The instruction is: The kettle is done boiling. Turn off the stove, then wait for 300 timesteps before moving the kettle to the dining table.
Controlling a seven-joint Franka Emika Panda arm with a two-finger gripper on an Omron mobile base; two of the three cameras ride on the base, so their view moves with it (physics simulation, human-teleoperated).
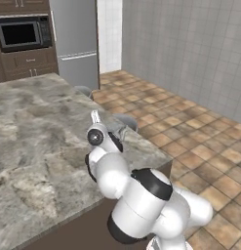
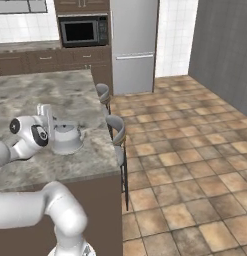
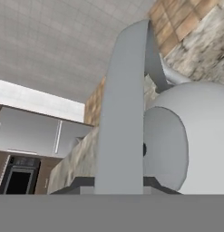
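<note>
The pale grey kettle (image 2: 69, 140) rests on the marble top of the dining table (image 2: 65, 92) near its right edge. In the left base view my arm covers most of the kettle (image 1: 120, 131) on the table (image 1: 34, 132). My gripper (image 2: 53, 131) reaches the kettle from the left at handle height. In the hand view the arched handle of the kettle (image 3: 124, 104) runs straight up between my fingertips, and the gripper (image 3: 119, 183) is shut on it. The domed body fills the right side. The stove is out of view.
Two grey stools (image 2: 116, 129) (image 2: 103, 92) stand along the table's right side, over the tiled floor (image 2: 195, 165). A steel fridge (image 2: 132, 45) and a built-in microwave (image 2: 85, 31) stand at the far wall. The table's dark brown side (image 2: 102, 210) is close to my base.
</note>
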